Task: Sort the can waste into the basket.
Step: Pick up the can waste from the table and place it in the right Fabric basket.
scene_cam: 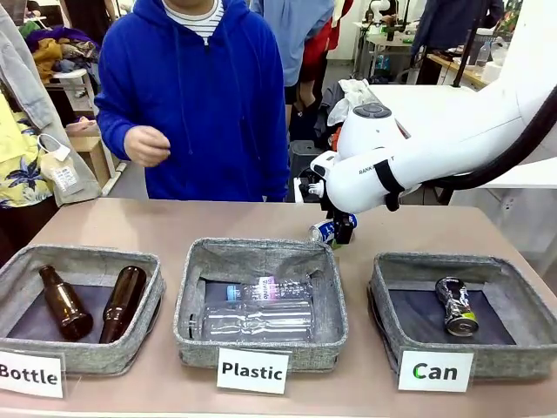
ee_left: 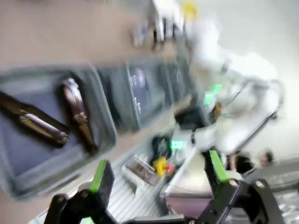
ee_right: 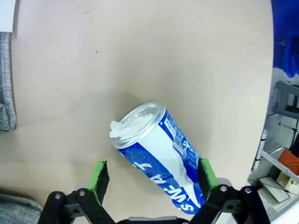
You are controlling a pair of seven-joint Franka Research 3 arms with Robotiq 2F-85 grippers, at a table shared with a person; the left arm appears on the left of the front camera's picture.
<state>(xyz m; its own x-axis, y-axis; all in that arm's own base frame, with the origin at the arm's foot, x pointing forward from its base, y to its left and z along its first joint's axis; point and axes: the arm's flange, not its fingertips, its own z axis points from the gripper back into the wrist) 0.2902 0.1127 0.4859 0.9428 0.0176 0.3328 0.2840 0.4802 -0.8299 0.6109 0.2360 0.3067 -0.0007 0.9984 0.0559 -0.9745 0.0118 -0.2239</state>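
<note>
Blue can between spread right hand fingers, front half-hidden; left hand wide.

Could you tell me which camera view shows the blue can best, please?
The right wrist view: the blue can lies on the table between the open right gripper fingers, its print legible. The front view shows the blue can partly hidden behind the gripper. The left wrist view is too blurred.

Right claw points down at the table, jaws spread wide; left claw likewise gapes.
</note>
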